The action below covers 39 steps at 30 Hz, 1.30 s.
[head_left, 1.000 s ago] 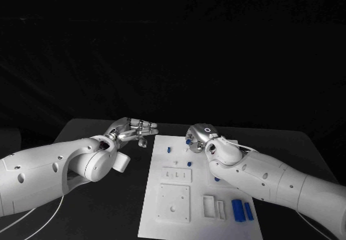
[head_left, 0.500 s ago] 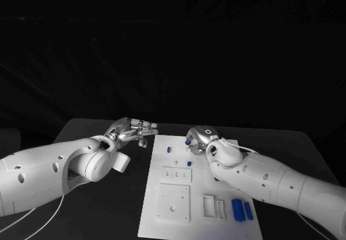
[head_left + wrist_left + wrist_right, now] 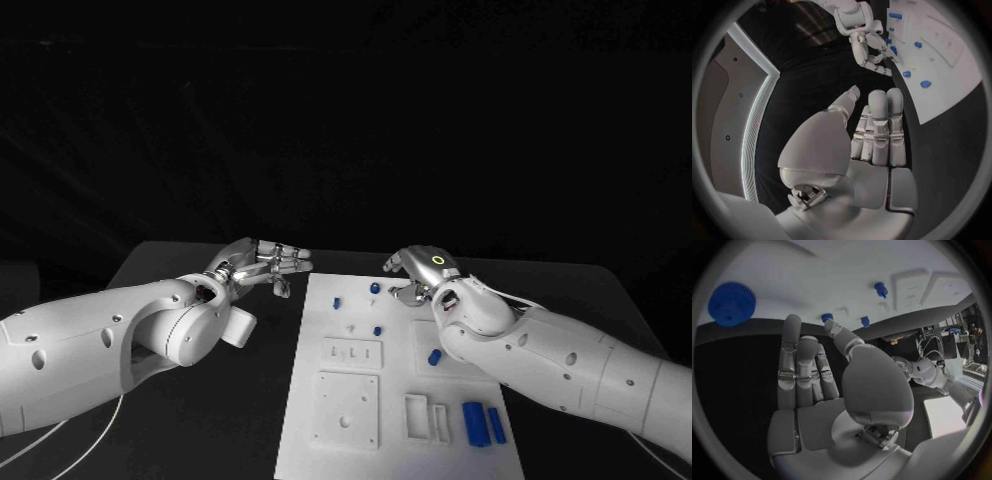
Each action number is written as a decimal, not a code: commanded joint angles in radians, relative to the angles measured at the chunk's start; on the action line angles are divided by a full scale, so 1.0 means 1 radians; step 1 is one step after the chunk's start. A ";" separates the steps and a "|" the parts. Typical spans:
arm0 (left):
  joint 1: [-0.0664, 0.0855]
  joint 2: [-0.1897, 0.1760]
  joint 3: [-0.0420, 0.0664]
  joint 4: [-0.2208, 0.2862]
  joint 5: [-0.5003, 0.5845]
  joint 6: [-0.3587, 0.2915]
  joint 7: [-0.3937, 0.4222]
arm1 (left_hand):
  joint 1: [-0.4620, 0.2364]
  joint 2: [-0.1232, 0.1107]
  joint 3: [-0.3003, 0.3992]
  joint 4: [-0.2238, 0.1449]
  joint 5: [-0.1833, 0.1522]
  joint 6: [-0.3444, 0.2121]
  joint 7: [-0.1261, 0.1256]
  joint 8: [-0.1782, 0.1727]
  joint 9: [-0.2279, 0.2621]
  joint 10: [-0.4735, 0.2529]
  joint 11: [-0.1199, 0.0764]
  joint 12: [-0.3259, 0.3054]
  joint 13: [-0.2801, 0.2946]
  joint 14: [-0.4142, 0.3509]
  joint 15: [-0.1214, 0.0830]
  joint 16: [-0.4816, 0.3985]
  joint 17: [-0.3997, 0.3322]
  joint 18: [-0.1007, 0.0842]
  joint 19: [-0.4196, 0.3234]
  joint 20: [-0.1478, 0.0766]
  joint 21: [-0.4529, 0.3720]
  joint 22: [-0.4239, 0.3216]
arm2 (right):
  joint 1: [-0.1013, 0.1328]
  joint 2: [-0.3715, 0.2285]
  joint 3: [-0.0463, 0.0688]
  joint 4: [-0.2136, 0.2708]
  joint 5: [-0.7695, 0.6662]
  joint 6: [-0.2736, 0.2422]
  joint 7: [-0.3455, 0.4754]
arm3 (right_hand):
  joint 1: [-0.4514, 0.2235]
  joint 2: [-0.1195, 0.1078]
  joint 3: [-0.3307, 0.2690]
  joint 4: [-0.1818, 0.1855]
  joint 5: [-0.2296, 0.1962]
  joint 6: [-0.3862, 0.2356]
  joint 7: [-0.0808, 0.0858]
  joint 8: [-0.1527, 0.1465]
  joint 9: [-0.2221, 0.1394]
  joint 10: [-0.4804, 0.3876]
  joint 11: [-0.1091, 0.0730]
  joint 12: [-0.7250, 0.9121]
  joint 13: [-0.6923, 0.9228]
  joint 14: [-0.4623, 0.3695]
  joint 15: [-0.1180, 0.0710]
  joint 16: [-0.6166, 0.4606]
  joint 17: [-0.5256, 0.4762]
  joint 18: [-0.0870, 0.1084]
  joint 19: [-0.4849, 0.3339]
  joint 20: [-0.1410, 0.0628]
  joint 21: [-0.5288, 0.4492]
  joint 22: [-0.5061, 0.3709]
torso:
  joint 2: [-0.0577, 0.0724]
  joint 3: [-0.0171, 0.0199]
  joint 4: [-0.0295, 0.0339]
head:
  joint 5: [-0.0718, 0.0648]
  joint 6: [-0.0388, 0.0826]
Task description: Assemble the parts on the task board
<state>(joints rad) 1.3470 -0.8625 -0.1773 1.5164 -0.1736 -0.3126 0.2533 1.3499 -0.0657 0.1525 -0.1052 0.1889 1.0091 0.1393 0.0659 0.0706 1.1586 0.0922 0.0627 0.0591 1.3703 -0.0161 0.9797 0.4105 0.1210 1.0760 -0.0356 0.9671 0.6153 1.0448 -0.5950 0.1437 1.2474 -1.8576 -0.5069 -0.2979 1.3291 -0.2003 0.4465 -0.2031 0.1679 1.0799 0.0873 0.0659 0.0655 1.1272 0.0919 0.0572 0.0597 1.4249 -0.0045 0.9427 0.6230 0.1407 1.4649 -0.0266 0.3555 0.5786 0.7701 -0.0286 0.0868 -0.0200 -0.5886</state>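
1. At the far end of the white task board [image 3: 397, 400], we see our right hand [image 3: 421, 272] hovering over the top edge, its fingers loosely apart and holding nothing.
2. Our left hand [image 3: 263, 265] hangs over the black table [image 3: 173, 262] just beside the board's far left corner, fingers extended together and empty.
3. Small blue pegs [image 3: 378, 329] stand or lie near the board's far end; a blue gear [image 3: 731, 303] lies on the board close to our right hand's fingertips.
4. Two longer blue bars [image 3: 483, 421] lie side by side near the board's near right corner, beside a white slotted block [image 3: 428, 414].
5. We judge the pegs light, rigid and smooth, so they may roll or slip; a fingertip pinch across the middle of the shaft looks safest.
6. The gear seems stiff and light too; we would take it by its toothed rim.
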 commanded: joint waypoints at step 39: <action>0.002 0.005 0.001 -0.025 -0.002 0.022 0.011 | 0.001 -0.002 -0.005 0.008 0.003 -0.010 0.001 -0.003 0.001 -0.007 -0.002 -0.003 0.001 0.006 0.001 0.004 -0.002 0.017 -0.004 0.003 0.008 -0.005 | -0.012 -0.109 0.093 -0.080 0.242 0.257 0.086 | -0.025 0.036 -0.361 0.096 0.208 -0.017 0.008 -0.002 0.034 0.144 -0.102 0.957 1.067 0.016 -0.072 0.146 0.384 -0.065 0.036 -0.073 0.070 -0.014 | 0.003 0.0144 -0.0167 | -0.016 0.000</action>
<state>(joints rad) 1.3480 -0.8595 -0.1776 1.4898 -0.1736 -0.3068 0.2557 1.3499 -0.0656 0.1475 -0.1003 0.1889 1.0056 0.1428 0.0660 0.0706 1.1587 0.0922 0.0627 0.0591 1.3703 -0.0161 0.9797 0.4098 0.1299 1.0759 -0.0356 0.9717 0.6112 1.0343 -0.7049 0.2360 1.1695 -1.6101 -0.2770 -0.2164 1.3080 -0.1708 0.0891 -0.1085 0.3793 1.0684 0.0960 0.0658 0.0991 1.2653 -0.0107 1.0103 1.1259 1.4366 -0.0805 1.0823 1.0059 0.0610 1.4671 -0.1065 0.4200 0.5633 0.7723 -0.0151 0.0696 -0.0374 -0.5875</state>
